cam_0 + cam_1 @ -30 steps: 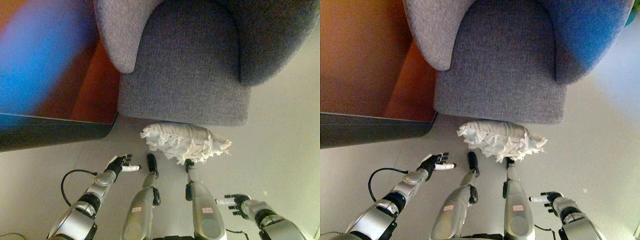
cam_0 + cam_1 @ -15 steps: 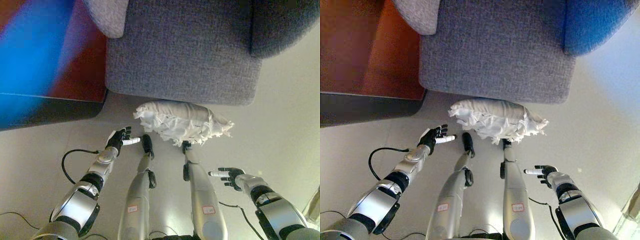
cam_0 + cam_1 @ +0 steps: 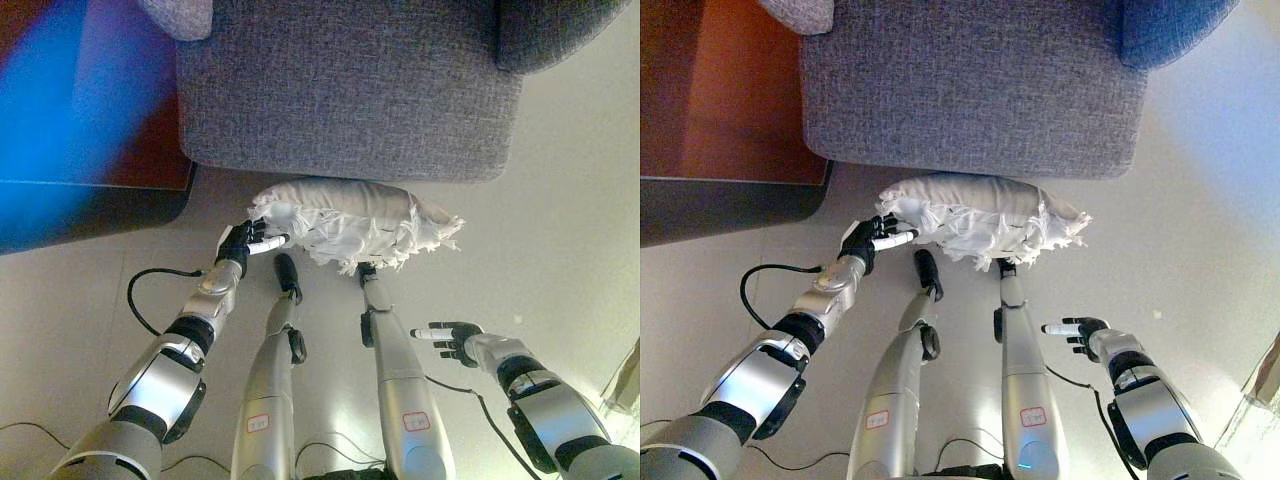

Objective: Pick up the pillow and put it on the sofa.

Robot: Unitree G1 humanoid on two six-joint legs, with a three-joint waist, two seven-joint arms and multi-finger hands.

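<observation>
A white ruffled pillow point(image 3: 355, 222) lies on the pale floor just in front of the grey sofa point(image 3: 350, 85). My left hand point(image 3: 245, 240) is open, its fingers stretched out, at the pillow's left end, touching or almost touching the ruffles. My right hand point(image 3: 450, 338) is open, fingers spread, low over the floor, to the right of and below the pillow, well apart from it. In the right eye view the pillow point(image 3: 980, 215) and left hand point(image 3: 872, 238) show the same.
A dark low cabinet edge point(image 3: 730, 205) and a red-brown surface point(image 3: 710, 90) stand left of the sofa. Pale floor point(image 3: 560, 250) spreads to the right of the pillow.
The camera has tilted down, shifting the scene. My left hand has reached forward to the pillow's left end. My right hand has moved down, still away from the pillow.
</observation>
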